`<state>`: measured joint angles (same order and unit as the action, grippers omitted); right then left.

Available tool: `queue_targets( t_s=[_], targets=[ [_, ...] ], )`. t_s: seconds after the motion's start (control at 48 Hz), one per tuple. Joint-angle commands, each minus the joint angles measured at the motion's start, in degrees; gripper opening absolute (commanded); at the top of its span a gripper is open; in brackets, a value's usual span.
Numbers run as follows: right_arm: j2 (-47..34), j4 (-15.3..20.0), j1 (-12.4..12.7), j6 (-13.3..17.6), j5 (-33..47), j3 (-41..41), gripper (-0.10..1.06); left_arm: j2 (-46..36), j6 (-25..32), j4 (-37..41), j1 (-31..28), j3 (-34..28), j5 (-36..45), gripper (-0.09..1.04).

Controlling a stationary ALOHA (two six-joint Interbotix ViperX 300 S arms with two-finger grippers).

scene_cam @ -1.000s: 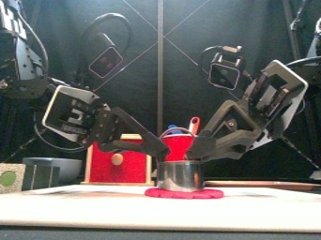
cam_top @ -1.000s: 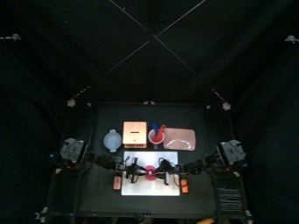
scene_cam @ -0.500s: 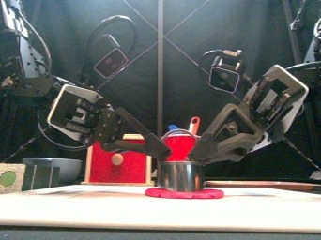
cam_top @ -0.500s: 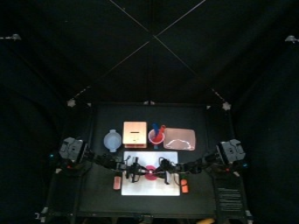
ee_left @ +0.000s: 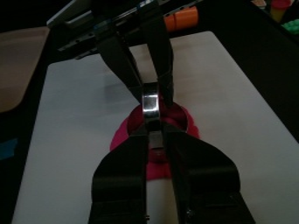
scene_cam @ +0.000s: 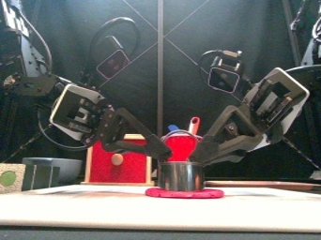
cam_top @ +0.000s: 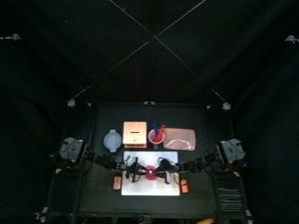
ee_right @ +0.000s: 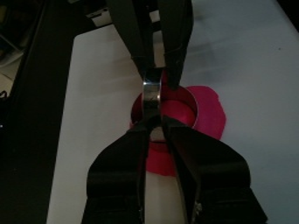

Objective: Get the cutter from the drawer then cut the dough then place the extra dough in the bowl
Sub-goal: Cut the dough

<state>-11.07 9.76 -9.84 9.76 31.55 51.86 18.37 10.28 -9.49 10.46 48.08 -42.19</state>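
Metal cutter (scene_cam: 183, 175) stands upright on the red dough (scene_cam: 183, 194), ring pressed onto the flat disc; dough shows all round its base. Dough lies on the white cutting board (cam_top: 163, 186), which sits at the middle of the desk's (cam_top: 117, 114) front edge.

Left claw (scene_cam: 160, 155) comes in low from the left edge, tilted down toward the cutter's top. Its wrist view shows the jaws drawn nearly together and pinched on the bright metal strip at the cutter's top, pink-red dough beneath.

Right claw (scene_cam: 205, 155) mirrors it from the right edge, at the same height. Jaws likewise narrowed to a slit and clamped on the same metal part, on the opposite side. The two claws meet tip to tip over the cutter.

Behind the board, in a row across the middle of the desk:
- blue-grey bowl (cam_top: 111, 138), nearest the left edge; contents not visible.
- pale wooden box (cam_top: 133, 133) just beside it, red drawer front facing the front edge.
- red cup (scene_cam: 179, 142) with a blue and a red toy knife standing in it, directly behind the cutter in the front view.
- pink tray (cam_top: 179, 137), on the right-hand side of the cup.

Bowl and tray are well apart from the cutter and dough.
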Motion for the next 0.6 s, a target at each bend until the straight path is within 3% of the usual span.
queue_targets(
  t_s=[0.021, 0.604],
  targets=[
    [-0.70, 0.00, 2.99, 0.26, -2.20, -0.35, 0.57, 0.35, 0.18, -1.67, -0.97, 1.58, 1.32, 0.46],
    [-0.70, -0.53, 3.96, 0.35, -4.39, -0.44, 0.57, 1.05, 0.26, -2.11, -1.32, 2.02, 1.49, 0.46]
  ],
)
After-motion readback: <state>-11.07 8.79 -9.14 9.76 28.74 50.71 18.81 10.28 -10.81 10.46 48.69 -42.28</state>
